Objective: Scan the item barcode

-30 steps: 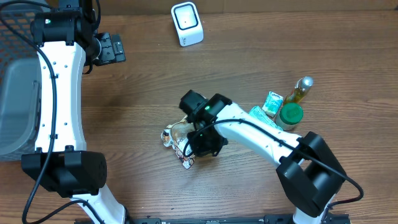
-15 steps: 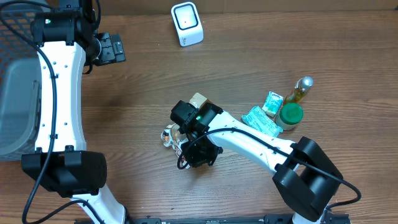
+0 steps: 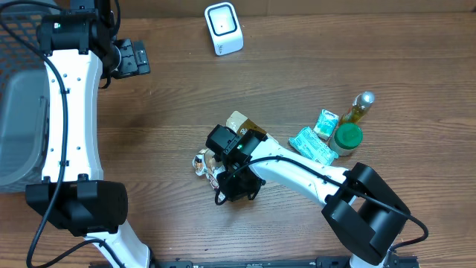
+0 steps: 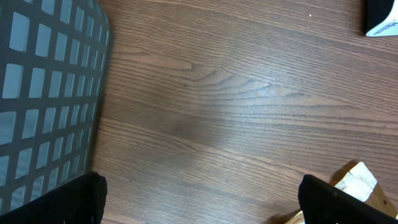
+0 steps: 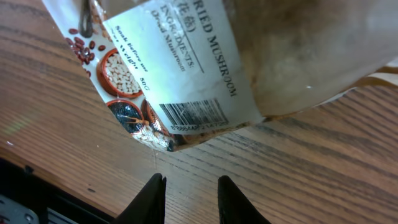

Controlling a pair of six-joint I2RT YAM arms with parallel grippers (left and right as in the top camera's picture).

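Observation:
The item is a clear bag of dried mushrooms (image 5: 186, 68) lying on the wooden table, its white label and barcode (image 5: 193, 112) facing up in the right wrist view. From overhead, the bag (image 3: 202, 162) pokes out from under my right gripper (image 3: 232, 182). That right gripper (image 5: 189, 194) hovers just short of the bag, its jaws slightly apart with only bare table between them. The white scanner (image 3: 223, 28) stands at the back of the table. My left gripper (image 3: 130, 58) is far back on the left, and the left gripper (image 4: 202, 199) is wide open and empty.
A grey mesh basket (image 3: 18, 112) fills the left edge, also seen as the basket (image 4: 50, 74) in the left wrist view. On the right sit a green packet (image 3: 312, 145), a smaller green packet (image 3: 325, 121), a green-lidded jar (image 3: 347, 138) and an oil bottle (image 3: 361, 108).
My right arm has shifted left and toward the table's front over the bag. Its jaws have parted a little. The bag's tan end now shows behind the wrist. The left arm has not moved.

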